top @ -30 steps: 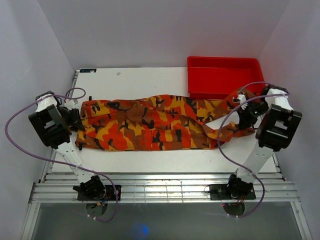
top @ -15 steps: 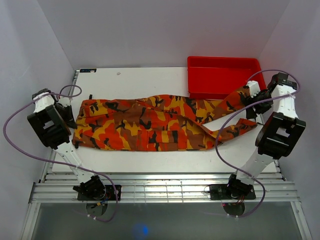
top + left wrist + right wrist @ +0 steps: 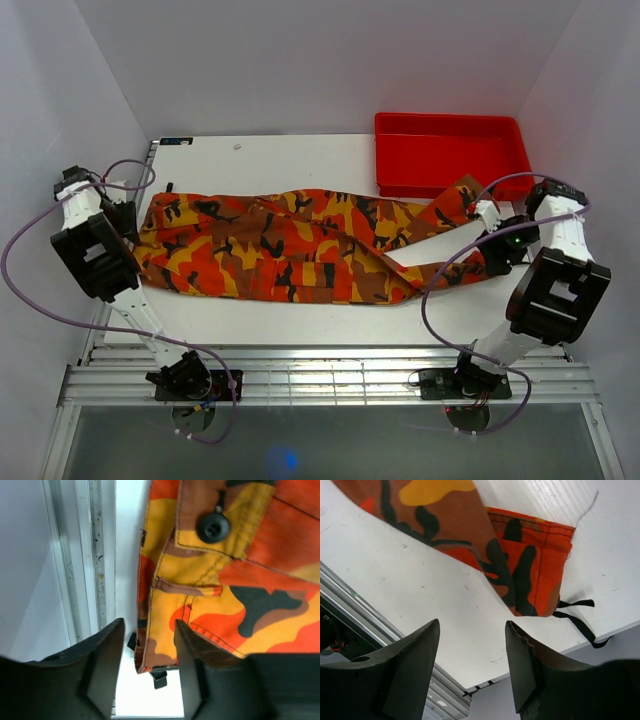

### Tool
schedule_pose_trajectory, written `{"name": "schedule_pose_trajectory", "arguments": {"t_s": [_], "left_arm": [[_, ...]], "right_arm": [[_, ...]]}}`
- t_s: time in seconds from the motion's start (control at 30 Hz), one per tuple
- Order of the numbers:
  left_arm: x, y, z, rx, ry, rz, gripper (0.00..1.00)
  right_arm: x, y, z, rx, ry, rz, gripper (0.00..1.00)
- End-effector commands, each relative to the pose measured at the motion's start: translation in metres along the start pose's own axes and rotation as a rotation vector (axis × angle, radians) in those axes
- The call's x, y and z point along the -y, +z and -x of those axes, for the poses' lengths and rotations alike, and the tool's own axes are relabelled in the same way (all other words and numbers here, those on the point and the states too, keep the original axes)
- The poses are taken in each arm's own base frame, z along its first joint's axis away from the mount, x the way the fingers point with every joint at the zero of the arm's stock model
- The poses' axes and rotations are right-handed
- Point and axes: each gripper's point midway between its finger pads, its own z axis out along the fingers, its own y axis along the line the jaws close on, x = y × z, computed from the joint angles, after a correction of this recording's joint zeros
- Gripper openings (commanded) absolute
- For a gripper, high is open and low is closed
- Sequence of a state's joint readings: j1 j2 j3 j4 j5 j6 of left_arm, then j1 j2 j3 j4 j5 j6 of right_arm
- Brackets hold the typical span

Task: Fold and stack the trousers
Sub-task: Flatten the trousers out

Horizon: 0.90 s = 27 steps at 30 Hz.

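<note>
Red tray (image 3: pixel 447 150) sits at the far right corner of the table (image 3: pixel 260 160). Its red floor is in plain sight wall to wall, and the trousers (image 3: pixel 290 250) lie wholly outside it, on the table, to the left of the tray and nearer to me. Long axis runs left to right across the table: waist end well away from the tray at the left edge, legs pointing back toward the tray side. The legs split partway along. The farther leg (image 3: pixel 420 212) slants up to the tray's near wall, though I cannot tell whether it touches. The nearer leg (image 3: pixel 450 270) ends nearer to me than the tray, just beside my right gripper (image 3: pixel 472 630). That gripper's jaws stand well apart over bare table, holding nothing. The cuff (image 3: pixel 535 565) and its black ties (image 3: pixel 575 615) lie just beyond the fingertips. My left gripper (image 3: pixel 148 630) is at the waist end, farthest from the tray. Its jaws are partly open, with the waistband corner (image 3: pixel 155 650) showing in the gap but not pinched. A black button (image 3: pixel 213 527) shows further along the band.
</note>
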<state>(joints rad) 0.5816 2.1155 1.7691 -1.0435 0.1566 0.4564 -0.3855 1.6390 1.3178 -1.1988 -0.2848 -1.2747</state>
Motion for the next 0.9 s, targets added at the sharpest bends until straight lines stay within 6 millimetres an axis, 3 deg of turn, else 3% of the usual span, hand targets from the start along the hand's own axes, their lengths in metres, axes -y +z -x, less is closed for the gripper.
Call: {"name": "schedule_pose_trajectory", "arguments": {"t_s": [0.0,0.17,0.2,0.23,0.3,0.4,0.43,0.57,0.7,0.77,0.87], "left_arm": [[0.014,-0.053,0.016,0.128,0.060,-0.018,0.57],[0.066,-0.073,0.017,0.194,0.113,-0.166,0.59],[0.074,-0.081,0.019,0.216,0.128,-0.179,0.59],[0.087,-0.084,0.020,0.232,0.143,-0.218,0.60],[0.102,-0.088,0.018,0.244,0.160,-0.263,0.60],[0.125,-0.091,0.017,0.254,0.188,-0.317,0.60],[0.128,-0.090,0.016,0.250,0.186,-0.327,0.60],[0.140,-0.084,0.014,0.230,0.164,-0.360,0.60],[0.146,-0.079,0.011,0.216,0.158,-0.381,0.60],[0.145,-0.077,0.010,0.218,0.155,-0.375,0.60],[0.147,-0.072,0.004,0.210,0.150,-0.384,0.60]], "right_arm": [[-0.034,-0.010,0.014,0.090,-0.163,0.015,0.61],[-0.046,0.003,0.016,0.122,-0.341,-0.112,0.64],[-0.057,0.011,0.008,0.118,-0.379,-0.136,0.66],[-0.047,0.012,0.015,0.129,-0.439,-0.216,0.66],[-0.051,0.009,0.019,0.156,-0.529,-0.300,0.65],[-0.069,0.033,0.021,0.192,-0.600,-0.306,0.64],[-0.077,0.040,0.017,0.187,-0.595,-0.287,0.64],[-0.057,0.055,0.032,0.213,-0.622,-0.436,0.67],[-0.053,0.071,0.037,0.221,-0.608,-0.453,0.68],[-0.046,0.076,0.036,0.214,-0.584,-0.476,0.65],[-0.031,0.078,0.040,0.212,-0.555,-0.513,0.47]]}}
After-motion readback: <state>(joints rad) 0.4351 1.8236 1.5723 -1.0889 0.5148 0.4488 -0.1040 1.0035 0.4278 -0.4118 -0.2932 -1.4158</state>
